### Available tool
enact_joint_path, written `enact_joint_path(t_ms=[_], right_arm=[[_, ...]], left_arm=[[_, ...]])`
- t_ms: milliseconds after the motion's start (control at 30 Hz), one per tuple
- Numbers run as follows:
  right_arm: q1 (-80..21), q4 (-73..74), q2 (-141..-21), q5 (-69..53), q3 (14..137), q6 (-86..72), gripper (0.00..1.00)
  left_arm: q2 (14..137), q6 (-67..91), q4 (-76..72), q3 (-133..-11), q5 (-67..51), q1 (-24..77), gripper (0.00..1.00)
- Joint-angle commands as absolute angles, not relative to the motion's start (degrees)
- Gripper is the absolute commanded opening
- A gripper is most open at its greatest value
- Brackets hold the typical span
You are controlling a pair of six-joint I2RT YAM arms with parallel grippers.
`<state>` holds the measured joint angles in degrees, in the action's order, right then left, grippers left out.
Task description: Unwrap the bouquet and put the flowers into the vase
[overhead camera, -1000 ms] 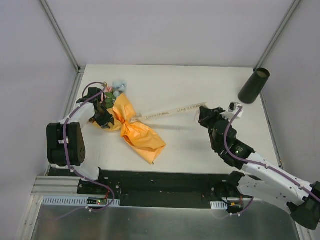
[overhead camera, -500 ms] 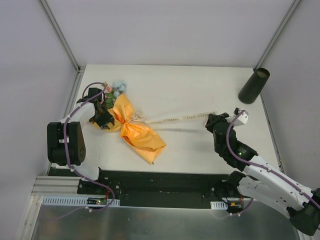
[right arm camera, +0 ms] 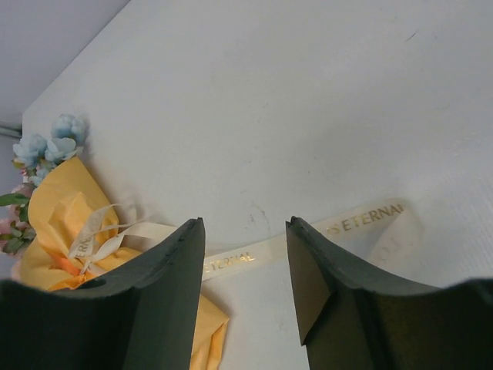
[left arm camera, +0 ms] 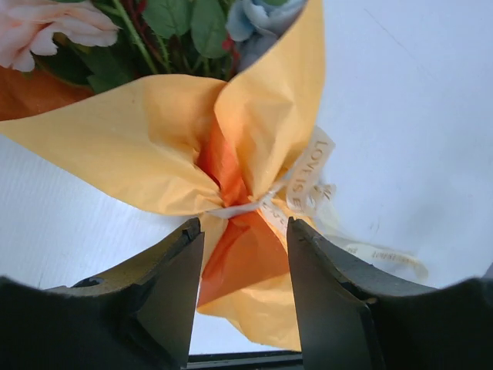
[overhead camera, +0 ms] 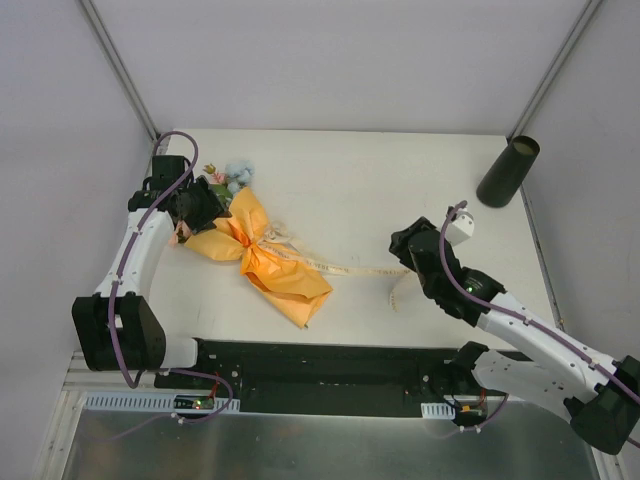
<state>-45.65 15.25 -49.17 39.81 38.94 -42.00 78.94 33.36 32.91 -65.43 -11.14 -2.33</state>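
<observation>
The bouquet lies on the table's left side, its orange paper pinched at a waist by the cream ribbon. The flowers poke out at its far end, peach and pale blue among leaves. My left gripper hovers over that end, open, with the tied waist just beyond its tips. The ribbon's loose tail lies slack on the table. My right gripper stands open above it, holding nothing. The vase stands at the far right corner.
White walls close in the table on the left, back and right. A black rail runs along the near edge between the arm bases. The bouquet's lower end lies close to that rail.
The right gripper opened and let go of the ribbon, which fell slack onto the table; that arm came down. The left gripper opened and drew back toward the far left.
</observation>
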Motion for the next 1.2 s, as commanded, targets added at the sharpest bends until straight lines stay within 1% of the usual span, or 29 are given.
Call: enact_joint_path(t_ms=[0, 133, 267, 333, 433, 600, 800, 933, 1167], right_arm=[[-45.70, 10.04, -55.61, 31.39, 44.46, -40.53, 0.54], [-45.88, 6.16, -64.49, 25.06, 49.38, -40.43, 0.56], [-47.98, 0.36, -74.59, 21.45, 54.13, -40.52, 0.59], [-49.04, -2.89, -79.95, 20.13, 57.64, -40.61, 0.60], [-50.97, -4.30, -88.91, 18.99, 64.40, -41.30, 0.63], [-54.05, -5.10, -100.52, 19.07, 73.63, -42.72, 0.67], [-55.72, -6.68, -109.94, 20.39, 82.69, -40.00, 0.67], [-56.43, -3.52, -115.48, 21.09, 88.41, -38.94, 0.67], [-56.87, -0.26, -119.61, 25.93, 91.58, -39.11, 0.66]], left_arm=[[74.36, 29.36, 35.51, -63.99, -18.18, -2.55, 0.50], [70.85, 26.11, 37.00, -60.83, -22.84, -2.46, 0.50], [66.90, 24.52, 38.58, -58.10, -24.96, -2.46, 0.51], [64.53, 25.22, 38.58, -56.00, -24.70, -2.46, 0.51], [61.45, 25.66, 38.67, -52.84, -22.07, -2.55, 0.51], [58.54, 27.24, 38.58, -49.58, -20.13, -2.55, 0.51], [57.22, 28.74, 38.58, -48.43, -18.81, -2.55, 0.52], [56.60, 28.83, 38.58, -48.60, -18.54, -2.55, 0.52], [56.69, 28.83, 38.67, -48.43, -18.81, -2.46, 0.53]])
